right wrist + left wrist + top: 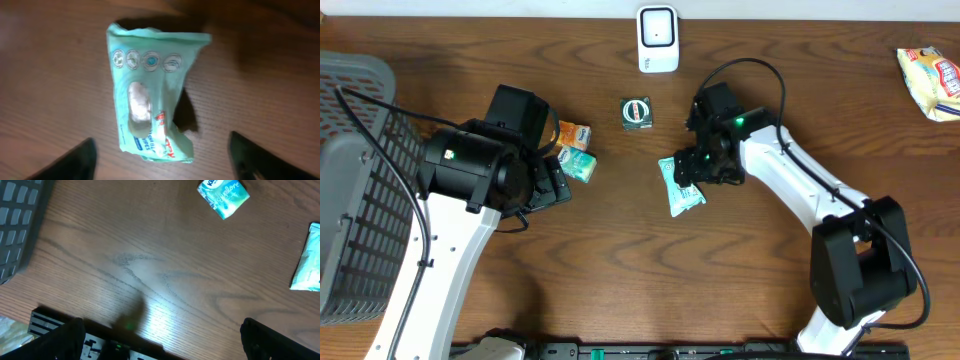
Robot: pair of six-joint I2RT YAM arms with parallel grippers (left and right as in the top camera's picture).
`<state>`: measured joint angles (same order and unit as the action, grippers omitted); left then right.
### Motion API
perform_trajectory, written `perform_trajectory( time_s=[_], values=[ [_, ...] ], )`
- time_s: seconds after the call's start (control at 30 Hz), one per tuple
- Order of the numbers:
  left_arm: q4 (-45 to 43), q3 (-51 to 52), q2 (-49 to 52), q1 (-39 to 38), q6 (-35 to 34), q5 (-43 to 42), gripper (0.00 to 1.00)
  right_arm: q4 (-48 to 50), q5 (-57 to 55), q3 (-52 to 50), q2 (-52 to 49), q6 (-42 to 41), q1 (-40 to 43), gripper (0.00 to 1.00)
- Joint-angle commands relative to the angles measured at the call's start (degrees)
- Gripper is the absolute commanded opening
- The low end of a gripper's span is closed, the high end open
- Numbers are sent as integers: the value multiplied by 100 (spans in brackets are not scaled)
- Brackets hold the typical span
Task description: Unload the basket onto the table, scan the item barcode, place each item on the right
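Teal packet lies flat on the wooden bench directly beneath the right claw, whose jaws stand spread on either side of it, not touching. Left claw hangs released over the bench, a small pack ahead of it.

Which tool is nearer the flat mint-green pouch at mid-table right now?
Right. The right tool hangs open directly over the pouch, its fingers either side of it without gripping. The left tool is well off to the pouch's left, by two small packets.
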<state>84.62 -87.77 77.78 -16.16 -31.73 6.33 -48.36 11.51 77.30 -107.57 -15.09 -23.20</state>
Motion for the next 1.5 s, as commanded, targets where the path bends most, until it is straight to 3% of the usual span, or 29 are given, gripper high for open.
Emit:
perform_trajectory(
  time_s=[0.0,0.3,0.43,0.53,0.6,0.63,0.67,1.03,1.3,1.47],
  values=[
    [17,-26,-31,24,-52,15,98,-7,592,-63,-269,26,136,90],
    [17,-26,-31,24,-52,15,98,146,1947,-103,-977,105,153,92],
    [17,-26,-31,24,-52,15,98,474,2192,-103,-1193,101,146,84],
    [17,-26,-31,24,-52,15,97,658,2188,-103,-1316,120,140,61],
    [17,-26,-31,24,-52,15,97,745,2186,-103,-1351,238,142,20],
    [17,-26,-31,24,-52,15,97,772,2164,-103,-1353,291,151,7],
    [17,-26,-31,24,-52,15,98,798,2157,-103,-1353,330,157,1],
    [17,-26,-31,24,-52,15,98,800,1731,203,-809,236,264,1],
    [17,-26,-31,24,-52,15,98,236,-1032,225,343,131,-151,1],
    [17,-26,-31,24,-52,15,98,-553,-3873,219,420,-673,-715,1]
  ],
)
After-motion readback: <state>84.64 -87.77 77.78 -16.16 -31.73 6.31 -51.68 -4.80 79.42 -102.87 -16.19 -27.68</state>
